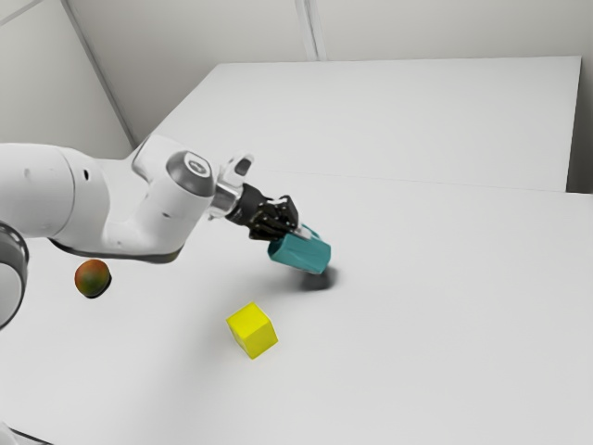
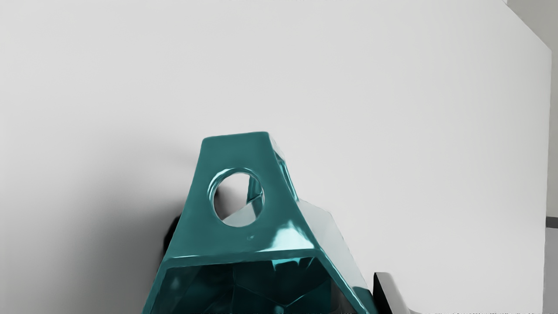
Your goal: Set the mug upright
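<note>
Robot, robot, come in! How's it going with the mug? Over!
End effector shut on mug. Mug tilted, not upright yet. Cube nearby, not touching mug. Over.

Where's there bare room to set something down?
Bare white table stretches from the tilted, glossy teal mug to the exterior view's right. A smaller patch separates the yellow cube from the red-green ball. It's crowded at the mug, where the black two-finger claw grips it.
</note>
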### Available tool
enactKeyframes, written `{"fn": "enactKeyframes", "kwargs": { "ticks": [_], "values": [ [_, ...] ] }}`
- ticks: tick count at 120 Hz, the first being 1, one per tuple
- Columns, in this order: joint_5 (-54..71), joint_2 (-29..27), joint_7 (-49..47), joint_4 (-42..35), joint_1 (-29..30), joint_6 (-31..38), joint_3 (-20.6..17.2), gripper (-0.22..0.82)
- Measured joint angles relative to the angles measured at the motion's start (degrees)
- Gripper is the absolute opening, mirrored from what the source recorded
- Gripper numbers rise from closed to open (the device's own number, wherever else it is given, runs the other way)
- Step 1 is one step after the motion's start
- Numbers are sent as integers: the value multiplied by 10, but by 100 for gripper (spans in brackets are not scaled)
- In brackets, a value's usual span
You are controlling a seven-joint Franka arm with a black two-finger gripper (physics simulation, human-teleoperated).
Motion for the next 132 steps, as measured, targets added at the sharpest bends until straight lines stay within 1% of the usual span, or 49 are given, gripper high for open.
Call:
{"fn": "enactKeyframes", "kwargs": {
  "ticks": [23,47,73,92,104,110,116,132],
  "values": [
    [124,-24,-14,1,0,14,1,-17],
    [281,-40,-57,1,2,16,2,-17],
    [428,-53,-114,4,8,-16,2,-17],
    [489,-52,-148,4,29,-44,0,-17],
    [515,-51,-166,3,79,-56,-26,-18],
    [526,-51,-173,3,94,-60,-36,-18],
    [533,-50,-180,3,96,-64,-38,-18],
    [547,-50,-197,1,78,-70,-36,-18]
  ]
}}
